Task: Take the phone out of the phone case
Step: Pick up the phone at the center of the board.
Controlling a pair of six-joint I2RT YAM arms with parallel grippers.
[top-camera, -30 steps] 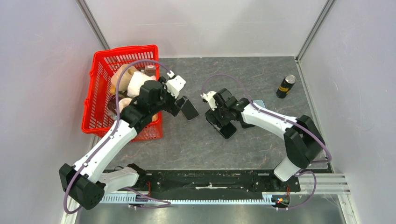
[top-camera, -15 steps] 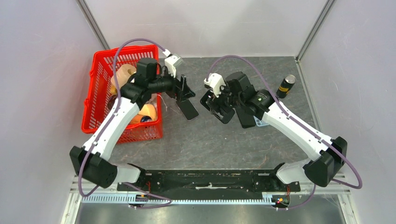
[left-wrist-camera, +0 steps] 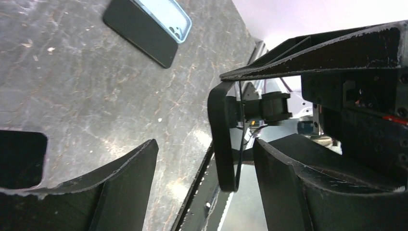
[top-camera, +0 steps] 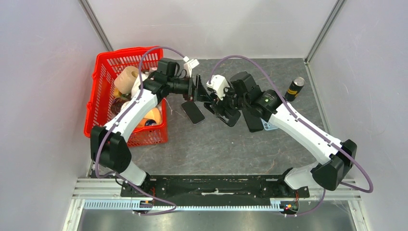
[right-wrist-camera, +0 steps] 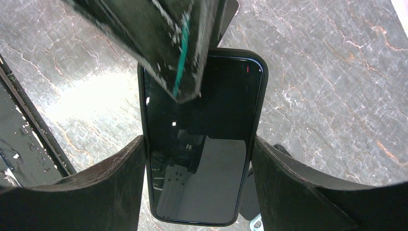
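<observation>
A black phone [right-wrist-camera: 202,110] sits in its black phone case [right-wrist-camera: 262,82], lifted above the table with the screen toward the right wrist camera. My right gripper [right-wrist-camera: 198,142] is shut on the case's two long sides. In the top view the cased phone [top-camera: 230,115] hangs mid-table. My left gripper [top-camera: 201,91] reaches in from the left. In the left wrist view the phone's thin edge [left-wrist-camera: 223,139] stands between the open fingers of the left gripper [left-wrist-camera: 204,144], closer to the right finger and apart from both.
A second dark phone [top-camera: 194,111] lies flat under the left gripper. Another black slab [top-camera: 252,120] and a light-blue case [top-camera: 270,126] lie to the right. A red basket [top-camera: 103,96] of items stands at the left. A can [top-camera: 294,88] stands at the back right.
The right gripper lifted the cased phone off the table and turned it. The left arm swung right from the basket side to the phone's end, its jaws narrowing.
</observation>
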